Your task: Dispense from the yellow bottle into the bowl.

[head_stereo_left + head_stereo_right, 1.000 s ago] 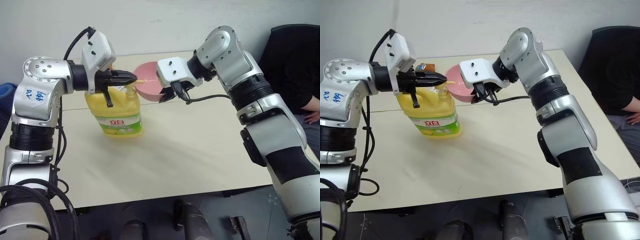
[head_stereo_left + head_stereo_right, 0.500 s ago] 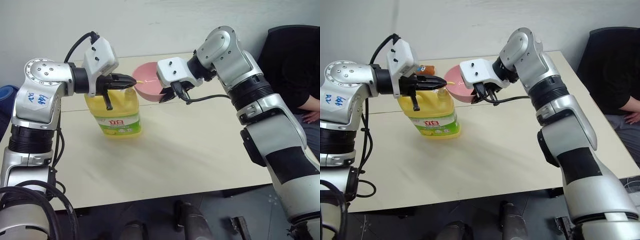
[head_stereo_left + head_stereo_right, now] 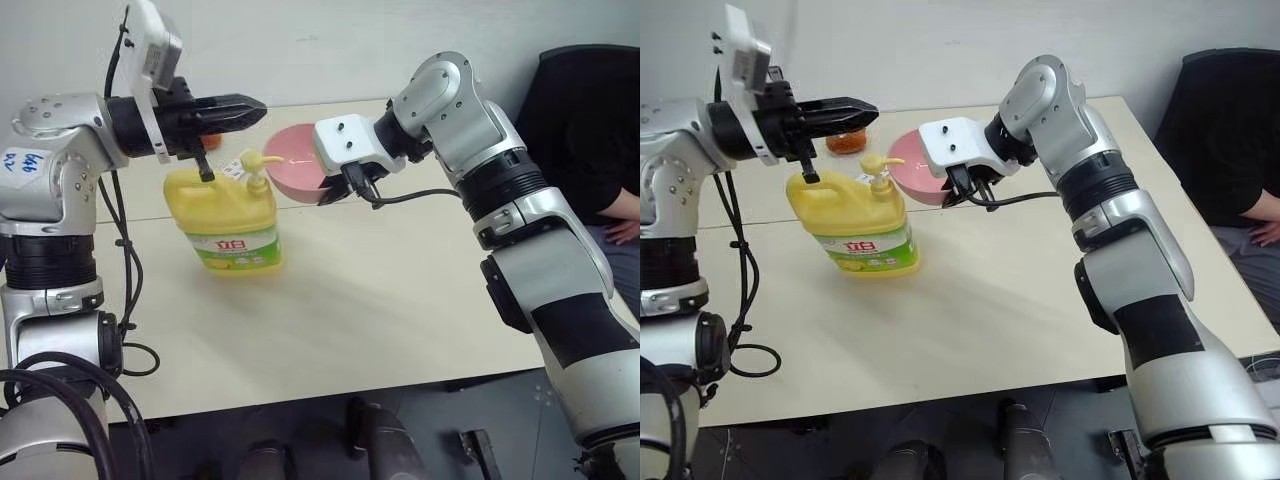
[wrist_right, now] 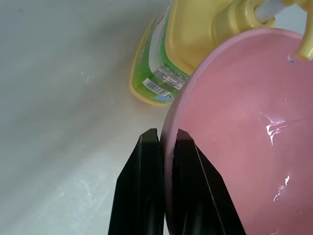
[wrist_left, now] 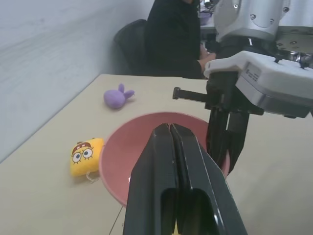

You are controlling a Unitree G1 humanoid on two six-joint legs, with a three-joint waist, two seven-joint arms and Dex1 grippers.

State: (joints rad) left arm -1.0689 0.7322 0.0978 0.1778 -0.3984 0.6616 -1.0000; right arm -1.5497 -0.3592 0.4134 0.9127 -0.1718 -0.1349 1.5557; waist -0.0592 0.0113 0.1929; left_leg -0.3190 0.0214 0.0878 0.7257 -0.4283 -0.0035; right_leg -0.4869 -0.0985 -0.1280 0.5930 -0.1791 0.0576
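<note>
Both pairs of jaws are closed. On the left gripper (image 3: 262, 104) the two black fingers press flat together with nothing between them; it points level toward the right gripper and hangs in the air above the yellow bottle (image 3: 226, 212), just over the pump top (image 3: 256, 165), without touching it. On the right gripper (image 4: 164, 144) the fingers pinch the rim of the pink bowl (image 3: 912, 166), one finger outside the wall and one inside, and hold the bowl tilted off the table (image 3: 380, 290), with its open side turned toward the bottle.

That bottle stands upright on the table on the robot's left side, its green and white label facing the camera and its handle under the left arm. The pump's spout points toward the bowl, and its tip reaches over the bowl's near rim. A few wet glints show on the inside of the bowl in the right wrist view.

Behind the bowl, a small yellow toy with a face (image 5: 86, 155) lies on the table just beside it, and a small purple toy (image 5: 118, 97) lies farther back, apart from both. A person in dark clothes (image 3: 590, 140) sits at the far right edge of the table.
</note>
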